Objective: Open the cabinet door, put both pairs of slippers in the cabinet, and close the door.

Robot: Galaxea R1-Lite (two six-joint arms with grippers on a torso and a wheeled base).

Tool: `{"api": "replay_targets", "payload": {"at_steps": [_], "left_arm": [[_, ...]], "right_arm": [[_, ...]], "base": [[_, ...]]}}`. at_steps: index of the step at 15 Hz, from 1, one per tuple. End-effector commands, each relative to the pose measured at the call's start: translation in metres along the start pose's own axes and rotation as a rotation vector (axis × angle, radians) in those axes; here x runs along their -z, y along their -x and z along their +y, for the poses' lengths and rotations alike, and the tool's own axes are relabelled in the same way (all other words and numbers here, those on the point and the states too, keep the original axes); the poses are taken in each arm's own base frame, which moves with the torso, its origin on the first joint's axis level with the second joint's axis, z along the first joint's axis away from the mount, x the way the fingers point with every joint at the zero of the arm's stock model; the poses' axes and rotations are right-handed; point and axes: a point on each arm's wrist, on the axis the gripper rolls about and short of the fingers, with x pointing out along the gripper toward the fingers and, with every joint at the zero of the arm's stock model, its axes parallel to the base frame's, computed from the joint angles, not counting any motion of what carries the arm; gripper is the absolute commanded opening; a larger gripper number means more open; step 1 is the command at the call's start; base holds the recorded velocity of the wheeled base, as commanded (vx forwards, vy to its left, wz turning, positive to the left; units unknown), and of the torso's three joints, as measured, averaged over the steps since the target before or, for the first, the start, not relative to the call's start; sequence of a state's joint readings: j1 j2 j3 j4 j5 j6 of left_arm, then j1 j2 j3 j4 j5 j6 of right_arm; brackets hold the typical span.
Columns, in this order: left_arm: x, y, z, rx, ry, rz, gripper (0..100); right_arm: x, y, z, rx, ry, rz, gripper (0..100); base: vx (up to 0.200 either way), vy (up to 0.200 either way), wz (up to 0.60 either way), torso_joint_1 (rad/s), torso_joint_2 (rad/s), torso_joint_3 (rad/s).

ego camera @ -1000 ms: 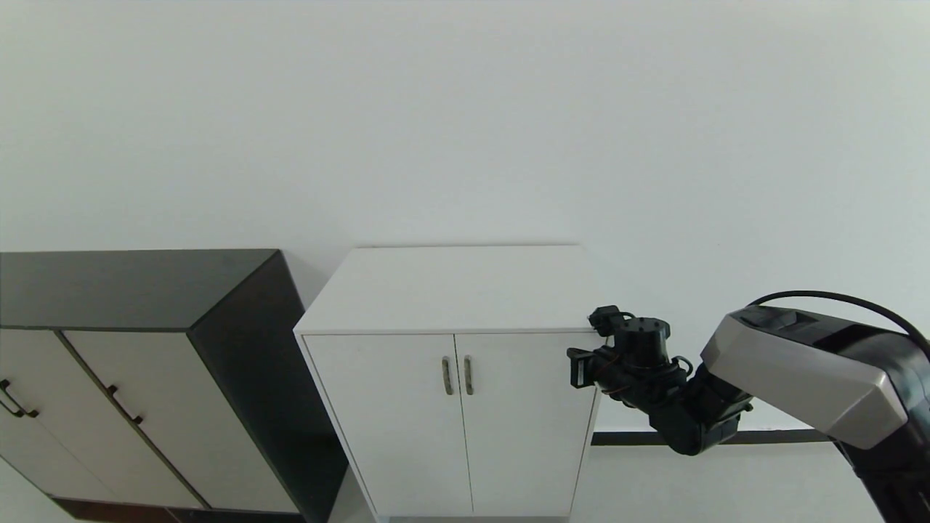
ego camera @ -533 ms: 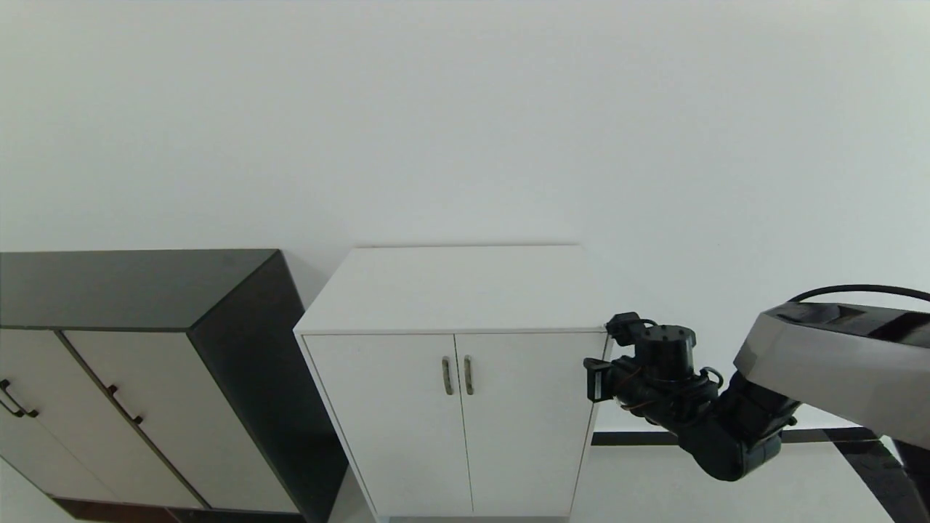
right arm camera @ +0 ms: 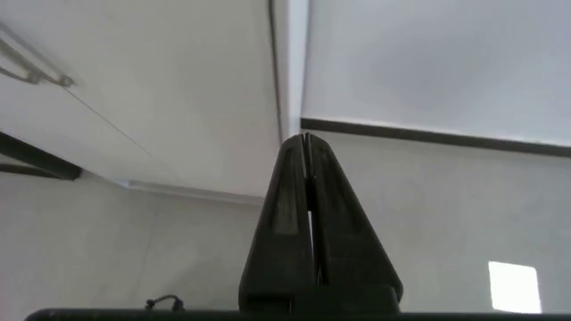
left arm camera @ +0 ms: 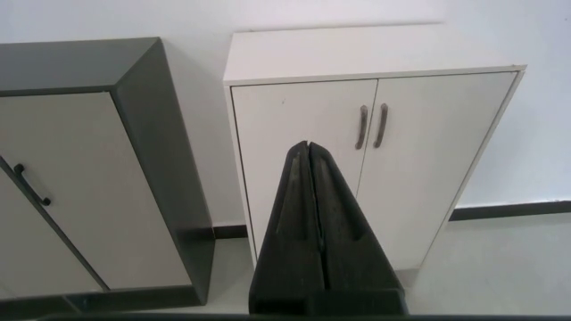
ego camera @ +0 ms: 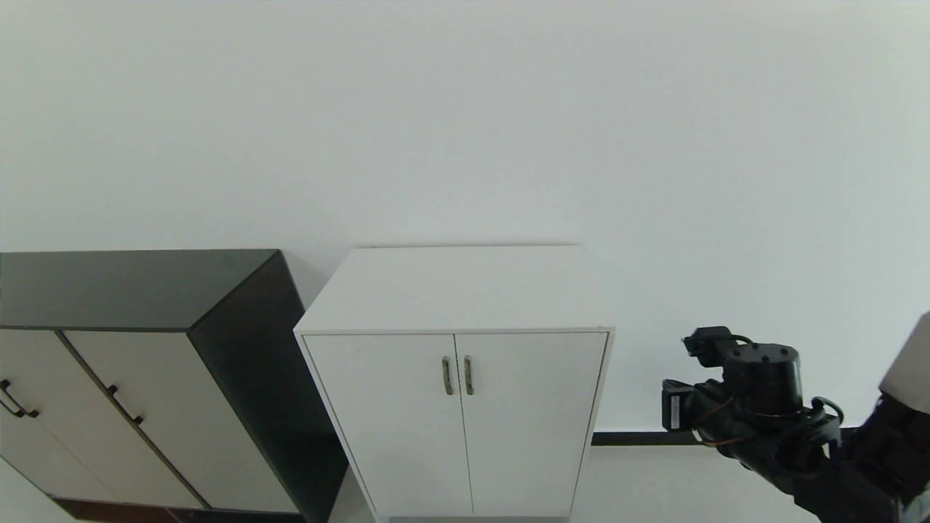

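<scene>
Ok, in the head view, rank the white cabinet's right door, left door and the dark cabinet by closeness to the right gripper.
1. right door, just left of the right gripper.
2. left door, farther left.
3. dark cabinet, far left.

A white two-door cabinet (ego camera: 450, 290) stands upright against a pale wall (ego camera: 465, 131). Both doors (ego camera: 392, 421) are shut (edges meeting at the centre), with two slim vertical metal handles (ego camera: 447, 375) side by side near the top of the seam.
</scene>
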State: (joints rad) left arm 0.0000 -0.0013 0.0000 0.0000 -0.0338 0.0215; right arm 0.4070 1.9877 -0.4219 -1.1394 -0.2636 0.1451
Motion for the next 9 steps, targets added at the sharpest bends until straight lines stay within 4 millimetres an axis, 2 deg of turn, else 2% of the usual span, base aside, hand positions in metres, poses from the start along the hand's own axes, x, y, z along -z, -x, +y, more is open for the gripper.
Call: {"api": "replay_targets", "payload": {"at_steps": [1,6,9], "left_arm": [[0.0,0.0,0.0,0.0,0.0,0.001,0],[0.0,0.0,0.0,0.0,0.0,0.001,0],[0.0,0.0,0.0,0.0,0.0,0.001,0]], "right_arm": [[-0.001,0.043,-0.015,0.019,-0.011,-0.025,0],[0.018,0.119,-0.042,0.039,-0.023,-0.033,0],[0.019,0.156,-0.053,0.045,-0.036,-0.024,0]], "base": [[0.0,0.0,0.0,0.0,0.0,0.0],[0.0,0.0,0.0,0.0,0.0,0.0],[0.0,0.0,0.0,0.0,0.0,0.0]]}}
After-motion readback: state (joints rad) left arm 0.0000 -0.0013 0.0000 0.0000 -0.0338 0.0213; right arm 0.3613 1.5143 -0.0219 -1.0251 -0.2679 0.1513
